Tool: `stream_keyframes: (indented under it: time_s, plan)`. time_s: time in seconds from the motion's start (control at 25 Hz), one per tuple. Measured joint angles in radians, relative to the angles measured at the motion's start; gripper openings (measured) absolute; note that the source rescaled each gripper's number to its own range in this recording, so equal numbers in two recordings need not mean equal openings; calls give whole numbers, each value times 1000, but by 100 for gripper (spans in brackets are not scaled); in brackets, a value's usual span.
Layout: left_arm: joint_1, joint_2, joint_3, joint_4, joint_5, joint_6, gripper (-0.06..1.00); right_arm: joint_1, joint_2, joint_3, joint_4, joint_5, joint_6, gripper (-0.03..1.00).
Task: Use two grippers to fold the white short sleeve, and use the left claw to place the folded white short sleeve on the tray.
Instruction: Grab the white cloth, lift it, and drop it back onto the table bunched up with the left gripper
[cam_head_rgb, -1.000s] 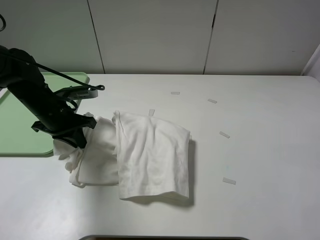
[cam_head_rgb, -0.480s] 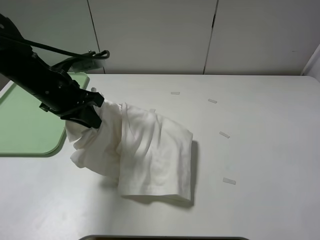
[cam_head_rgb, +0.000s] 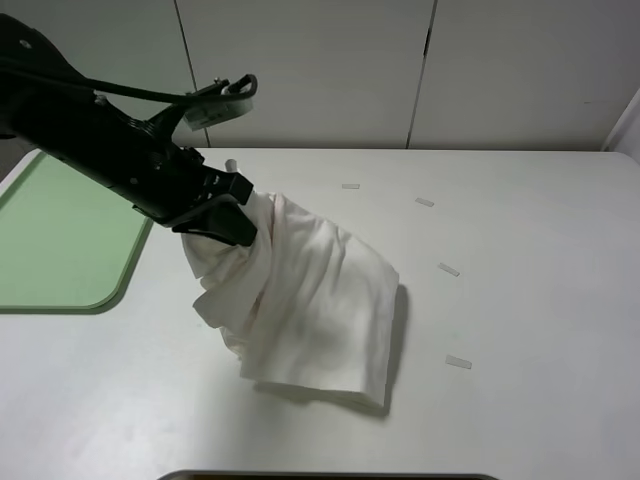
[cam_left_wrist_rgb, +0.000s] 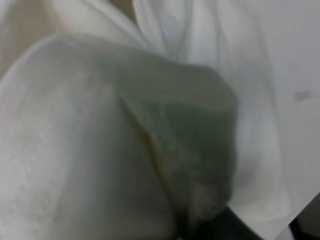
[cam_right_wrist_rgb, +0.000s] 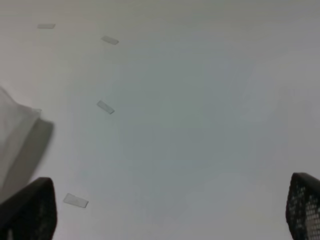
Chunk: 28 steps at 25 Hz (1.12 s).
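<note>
Since a second ago the left claw (cam_head_rgb: 236, 226) has swung up and to the right, off the tray's edge toward frame centre, hauling the shirt's left side with it. That side used to lie bunched on the table (cam_head_rgb: 520, 300).

Right now the left claw is pinched shut on a wad of the shirt (cam_head_rgb: 320, 300). The shirt hangs from it in a slope, with its lower right part down on the table around the middle of the frame. The tray (cam_head_rgb: 60, 250) sits at the left edge, bare, and the shirt isn't touching it. The right claw (cam_right_wrist_rgb: 167, 210) only shows in its own camera: jaws spread wide, nothing in them, over bare table.

What worries me is that it's held by one bunched corner, so the folds look likely to slide open as it rises. The trailing end could also drag or catch on the tray rim, and a thin pinch might just slip.

Count: one shirt, one tray, two claws, and four tape strips (cam_head_rgb: 449, 270) at right. A pale speck by the left arm might be a fifth; can't tell.
</note>
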<state>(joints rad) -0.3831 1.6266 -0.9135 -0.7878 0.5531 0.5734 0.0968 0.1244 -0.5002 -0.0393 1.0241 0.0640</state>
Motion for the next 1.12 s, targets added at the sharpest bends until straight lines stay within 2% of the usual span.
stream_keyframes:
  time_s: [0.36, 0.44, 0.52, 0.76, 1.12]
  plan:
    - [-101, 74, -1, -189, -61, 131, 8, 0, 0, 0, 0, 0, 0, 100]
    - [-158, 125, -1, -264, -104, 183, 8, 0, 0, 0, 0, 0, 0, 100]
    - [-170, 134, -1, -279, -115, 189, 8, 0, 0, 0, 0, 0, 0, 100]
    - [-248, 186, -1, -408, -220, 256, 8, 0, 0, 0, 0, 0, 0, 100]
    - [-281, 239, -41, -473, -261, 298, 8, 0, 0, 0, 2, -1, 0, 100]
